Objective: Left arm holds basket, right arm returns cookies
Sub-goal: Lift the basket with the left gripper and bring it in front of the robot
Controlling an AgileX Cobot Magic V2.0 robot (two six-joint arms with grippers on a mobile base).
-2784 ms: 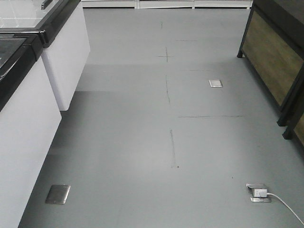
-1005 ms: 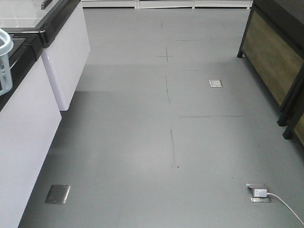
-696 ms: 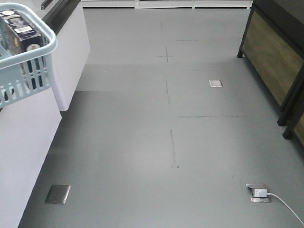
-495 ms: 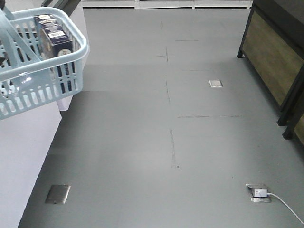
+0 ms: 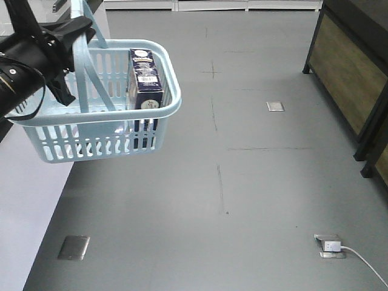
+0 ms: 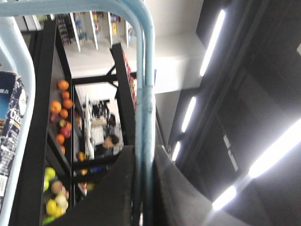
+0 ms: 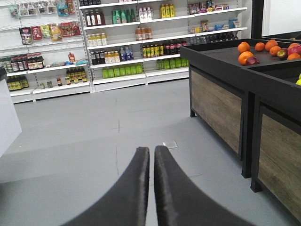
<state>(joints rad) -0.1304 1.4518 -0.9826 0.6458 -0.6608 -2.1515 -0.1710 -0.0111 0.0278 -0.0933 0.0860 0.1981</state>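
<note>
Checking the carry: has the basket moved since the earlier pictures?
Yes. The basket came in from the left edge, rightward past the white counter, over the floor.

Your left arm [image 5: 24, 63] reaches in from the upper left edge of the front view, its body lying roughly level. Your left gripper [image 6: 143, 165] is clamped on a handle of the basket [image 5: 103, 136] — one finger on each side of the bar. Your right gripper [image 7: 154, 150] points forward, level — its two fingers are pressed together along their length.
</note>
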